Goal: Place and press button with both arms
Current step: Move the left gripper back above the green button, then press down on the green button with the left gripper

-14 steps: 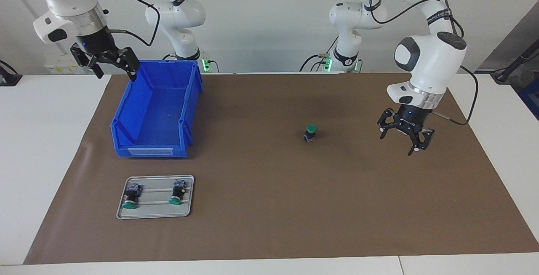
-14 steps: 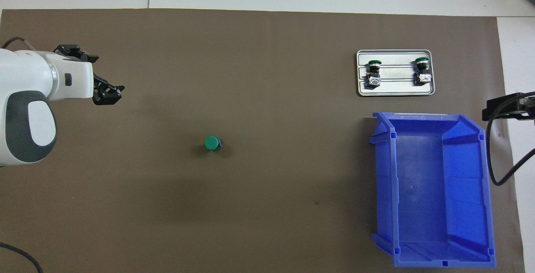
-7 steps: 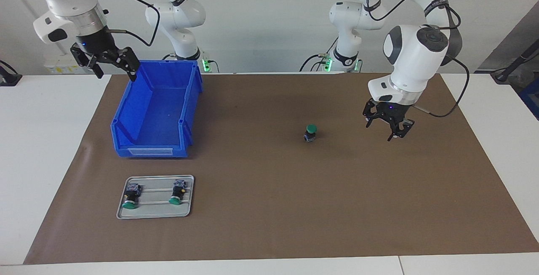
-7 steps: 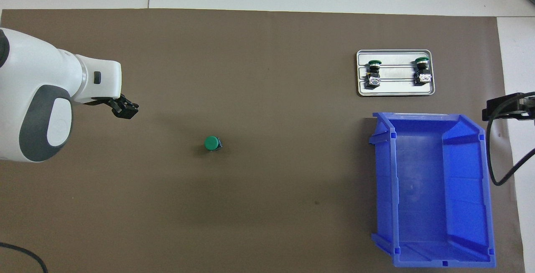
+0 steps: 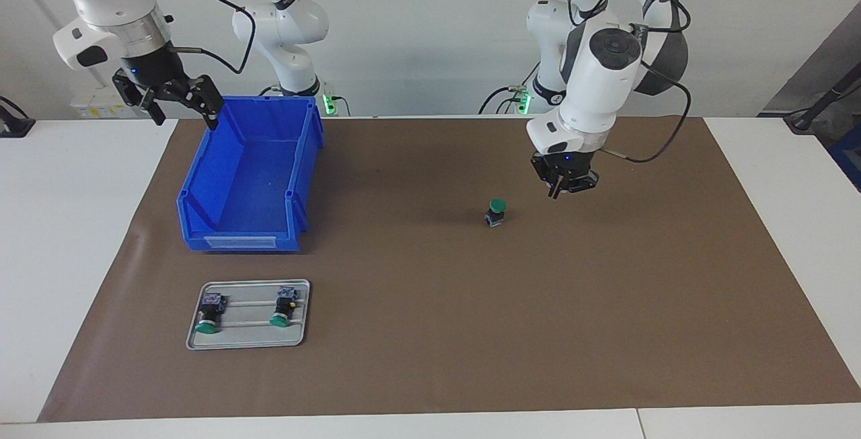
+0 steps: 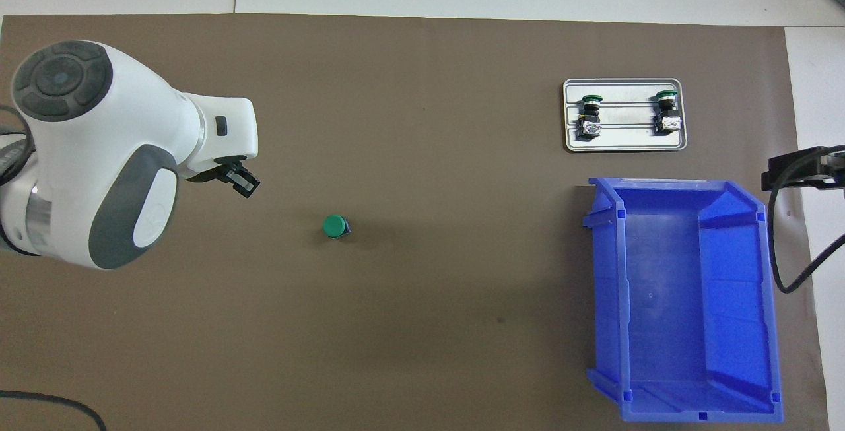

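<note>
The button [image 5: 496,211] stands upright, green cap up, on the brown mat [image 5: 430,358] near the middle of the tabletop — well apart from the blue bin [image 5: 249,177] and the grey tray [image 5: 247,314] with two like buttons. The left claw [image 5: 562,187] hangs clenched and empty over the mat just beside the button, toward the left arm's end. The right claw [image 5: 168,99] waits released above the bin's edge at the right arm's end.

Left claw [image 5: 560,190] hangs pinched together, empty, over the mat beside the upright button [image 5: 496,212].

left gripper [image 5: 557,191]: raised, fingers together | right gripper [image 5: 176,107]: raised, fingers spread
</note>
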